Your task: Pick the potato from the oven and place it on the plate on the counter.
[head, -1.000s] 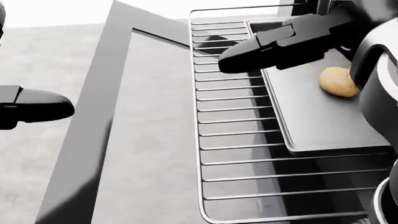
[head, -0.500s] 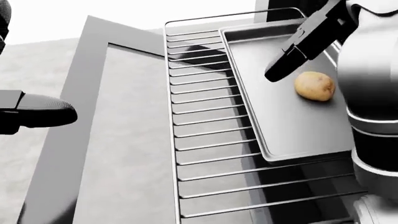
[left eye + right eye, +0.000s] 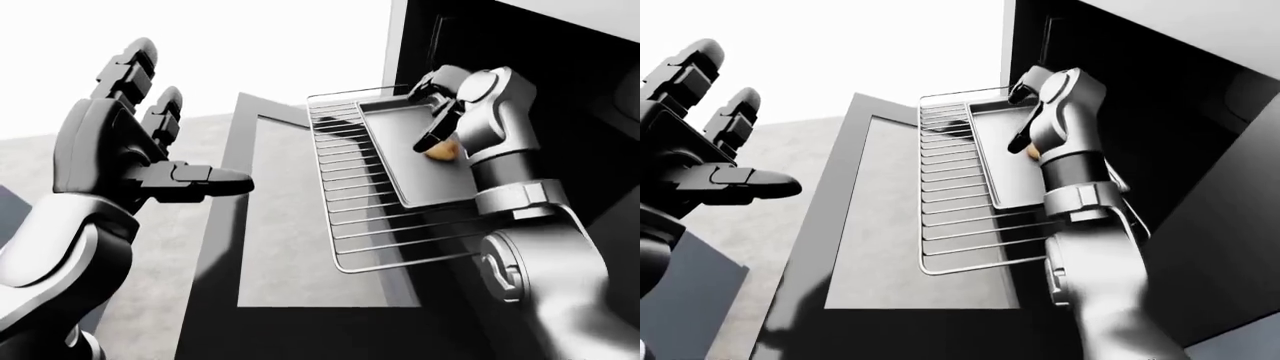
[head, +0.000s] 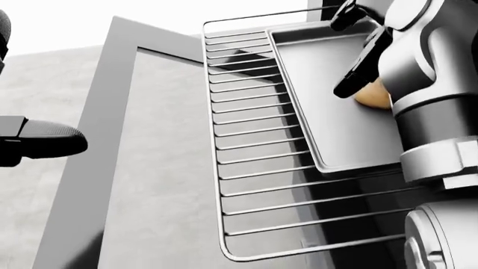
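Half the potato (image 3: 443, 152) hides behind my right hand (image 3: 432, 112), fingers spread over the tray (image 4: 326, 106) near its right edge, rack (image 4: 254, 168) bare leftward, left hand (image 3: 130, 142) wide open.

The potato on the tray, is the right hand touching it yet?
Cannot tell. In the head view the right hand overlaps the potato on the tray, hiding any contact or gap; the eye views are no clearer.

Robot's left hand (image 3: 130, 142) has chunky black segmented fingers; the right forearm (image 3: 500, 127) is glossy silver-grey with rounded joints.
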